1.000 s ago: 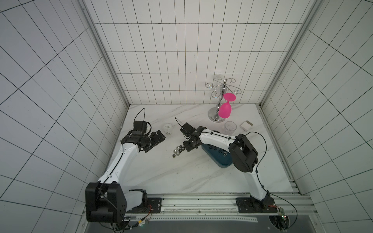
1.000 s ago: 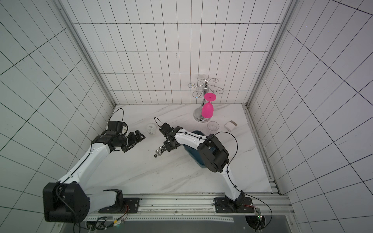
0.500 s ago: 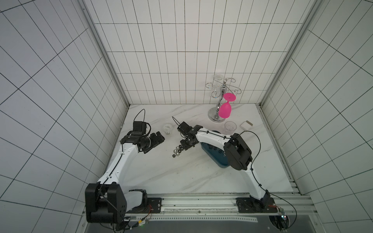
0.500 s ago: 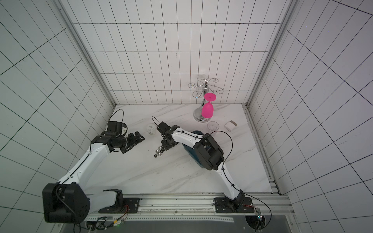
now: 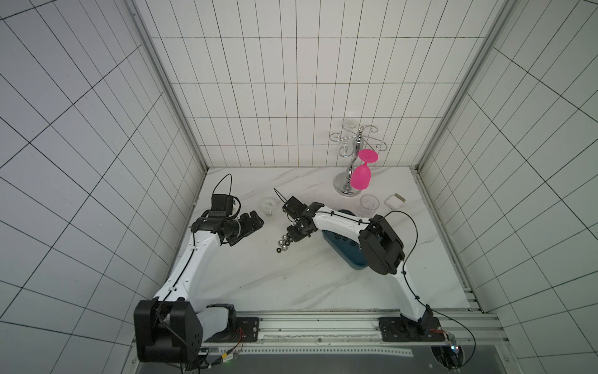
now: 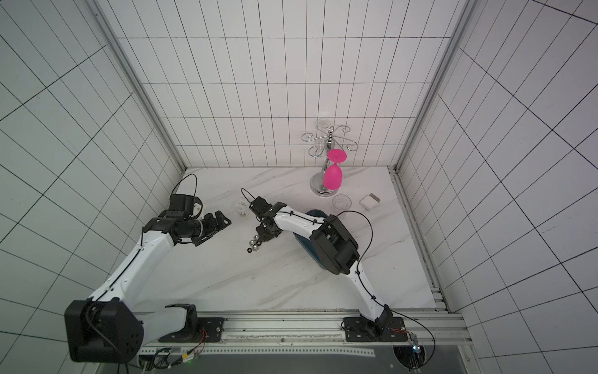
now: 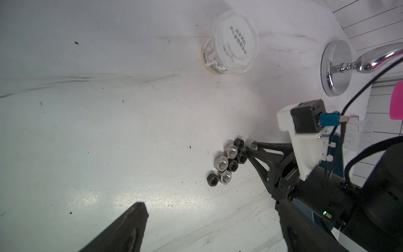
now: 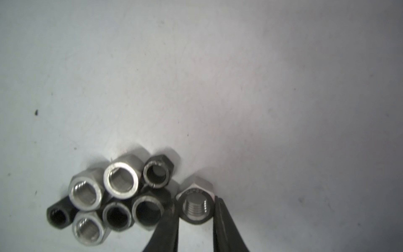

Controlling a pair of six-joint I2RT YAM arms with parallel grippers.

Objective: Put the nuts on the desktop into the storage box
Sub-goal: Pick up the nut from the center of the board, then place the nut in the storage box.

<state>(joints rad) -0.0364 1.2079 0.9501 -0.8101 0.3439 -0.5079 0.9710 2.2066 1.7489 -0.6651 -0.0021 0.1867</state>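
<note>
Right gripper (image 8: 194, 206) is pinching one silver nut (image 7: 253, 144) across opposite flats, jaws closed onto it, thin tips coming in low so they are clearing the neighbours. This nut is sitting at the right edge of the cluster, probably chosen because it is standing slightly apart. Cannot tell if it is off the desktop (image 5: 291, 285) yet. The seven other nuts (image 8: 117, 196), silver and black mixed, are lying packed together and touching, mid-desktop. The storage box (image 5: 346, 257) is lying just right of them, partly under the right arm (image 5: 339, 223), so the carry is looking short. That arm is reaching left across the box, elbow raised, forearm sloping down, wrist pitching toward the table. Left gripper (image 6: 223, 219) is hovering left of the nuts, jaws apart, holding nothing, pointing right toward the pile, likely waiting out of the way.
</note>
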